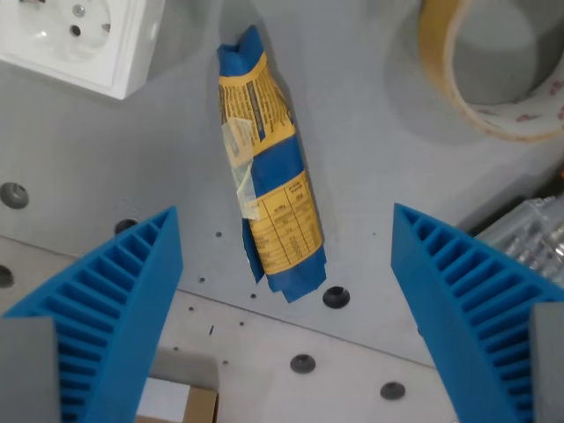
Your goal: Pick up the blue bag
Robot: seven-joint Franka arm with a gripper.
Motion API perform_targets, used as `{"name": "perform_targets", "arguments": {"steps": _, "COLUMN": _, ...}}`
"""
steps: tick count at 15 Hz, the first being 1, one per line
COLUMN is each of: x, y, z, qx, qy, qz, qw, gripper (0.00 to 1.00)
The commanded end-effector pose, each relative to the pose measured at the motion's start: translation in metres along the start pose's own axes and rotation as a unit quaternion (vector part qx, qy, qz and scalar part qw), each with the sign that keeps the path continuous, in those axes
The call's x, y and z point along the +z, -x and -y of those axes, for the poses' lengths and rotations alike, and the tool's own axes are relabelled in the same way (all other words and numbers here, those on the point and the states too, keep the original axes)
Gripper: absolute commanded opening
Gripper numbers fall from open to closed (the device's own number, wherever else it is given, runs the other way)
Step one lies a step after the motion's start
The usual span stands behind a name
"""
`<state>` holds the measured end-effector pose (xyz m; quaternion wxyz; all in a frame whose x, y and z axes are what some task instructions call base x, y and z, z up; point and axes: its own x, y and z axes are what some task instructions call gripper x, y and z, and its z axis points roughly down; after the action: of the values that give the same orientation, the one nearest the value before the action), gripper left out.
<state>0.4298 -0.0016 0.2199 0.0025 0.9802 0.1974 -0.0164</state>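
Blue bag (267,167), with yellow printed panels, lies flat on the grey table (370,159) at the centre of the wrist view, its long axis running nearly top to bottom and leaning slightly. At the wrist view's left: a white power socket (75,40) in the upper corner. Gripper (286,291): both ribbed blue fingers (115,300) spread wide apart, holding nothing, flanking the bag's lower end without touching it. At the wrist view's right: a roll of tape (493,66) in the upper corner.
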Motion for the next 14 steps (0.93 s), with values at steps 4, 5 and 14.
{"name": "perform_targets", "arguments": {"steps": 4, "x": 0.034, "y": 0.011, "z": 0.011, "qx": -0.062, "qy": 0.038, "qz": -0.045, "qw": 0.9964, "gripper": 1.0}}
{"name": "perform_targets", "arguments": {"steps": 5, "x": 0.039, "y": 0.011, "z": 0.012, "qx": -0.063, "qy": 0.038, "qz": -0.044, "qw": 0.9963, "gripper": 1.0}}
{"name": "perform_targets", "arguments": {"steps": 14, "x": 0.065, "y": 0.012, "z": 0.015, "qx": -0.065, "qy": 0.037, "qz": -0.035, "qw": 0.9966, "gripper": 1.0}}
